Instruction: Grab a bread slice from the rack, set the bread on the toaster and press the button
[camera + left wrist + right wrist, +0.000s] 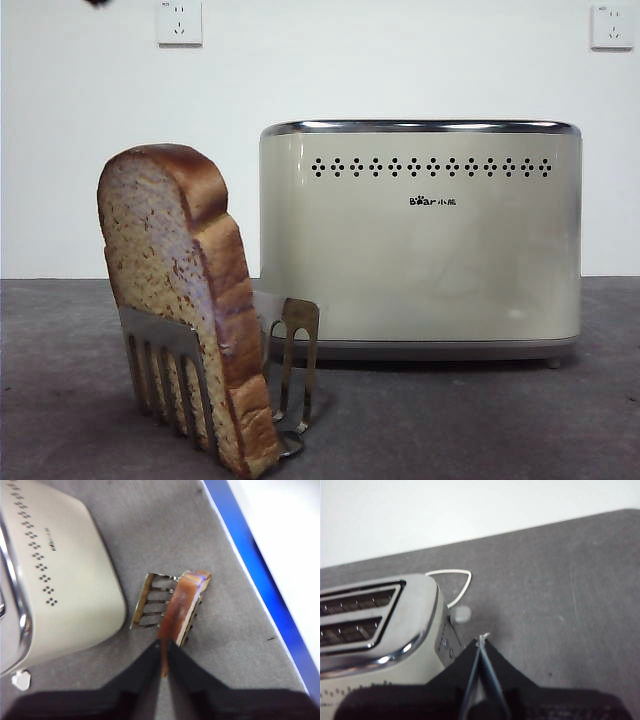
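Speckled tan bread (pixel 160 260) with brown crust, shiny steel rack (pixel 298 330), cream chrome-rimmed toaster (pixel 420 260).

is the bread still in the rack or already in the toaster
In the rack: the slice of bread stands leaning between the rack dividers. The toaster slots look empty.

Lab-like test bench: grey mat (pixel 560 420), bare white wall (pixel 400 60), sockets (pixel 179 22).

Grey table (pixel 480 420): toaster (pixel 420 240), rack (pixel 295 340).
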Motion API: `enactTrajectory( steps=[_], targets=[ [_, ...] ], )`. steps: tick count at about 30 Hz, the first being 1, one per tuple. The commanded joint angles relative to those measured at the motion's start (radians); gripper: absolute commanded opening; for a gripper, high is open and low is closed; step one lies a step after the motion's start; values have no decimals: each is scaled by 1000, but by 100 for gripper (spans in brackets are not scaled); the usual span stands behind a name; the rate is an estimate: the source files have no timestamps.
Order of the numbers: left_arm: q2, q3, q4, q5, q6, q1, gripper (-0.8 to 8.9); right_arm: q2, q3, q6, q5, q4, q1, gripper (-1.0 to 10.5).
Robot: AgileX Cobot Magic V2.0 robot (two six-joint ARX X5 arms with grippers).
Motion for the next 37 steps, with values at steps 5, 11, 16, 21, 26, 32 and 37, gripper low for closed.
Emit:
enactTrajectory(
  steps=[5, 11, 16, 21, 26, 32, 37],
  targets=[
    [40, -3, -2, -3, 19, -31, 497, 0, 5, -5, -8, -58, 0, -5],
    [77, -3, -3, -9, 27, -31, 545, 0, 5, -29, -97, -72, 0, -5],
    [114, -3, -1, -21, 52, -31, 538, 0, 5, -31, -124, -72, 0, -5],
    [160, -3, -2, -27, 52, -22, 533, 0, 5, -31, -127, -72, 0, -5],
    [228, -3, 4, -30, 53, 5, 530, 0, 5, -31, -136, -75, 0, -5],
    [278, -3, 6, -27, 51, 57, 394, 0, 5, -58, -150, -76, 0, -5],
    [303, -3, -2, 10, 53, 95, 240, 0, 5, -84, -149, -84, 0, -5]
  ],
)
